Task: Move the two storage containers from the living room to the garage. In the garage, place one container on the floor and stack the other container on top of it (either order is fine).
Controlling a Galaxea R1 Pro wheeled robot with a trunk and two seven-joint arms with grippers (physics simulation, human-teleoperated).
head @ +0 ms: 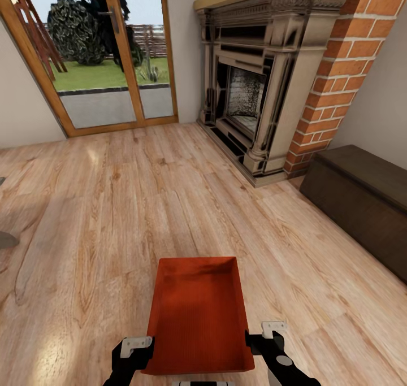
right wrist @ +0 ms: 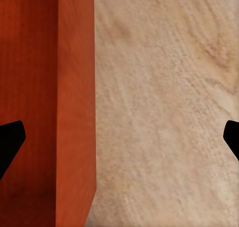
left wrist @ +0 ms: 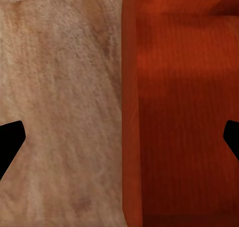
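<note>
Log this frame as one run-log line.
room: living room | storage container between both grippers | left gripper open, straddling wall | right gripper open, straddling opposite wall | wood floor

The storage container (head: 199,312) looks like matt orange-red plastic, its bottom finely ribbed and its thin walls (left wrist: 130,112) smooth and flat, as the right wrist view (right wrist: 74,102) also shows. The wood-plank floor (head: 113,205) is light, strongly grained timber with a soft satin sheen where daylight falls on it, and the door frame (head: 127,64) is a warmer, smooth varnished wood around clear glass. The fireplace surround (head: 265,75) appears as dark, carved, faintly glossy stone or metal beside rough matt red brick (head: 339,86), and the low chest (head: 362,199) is dark, dull wood
</note>
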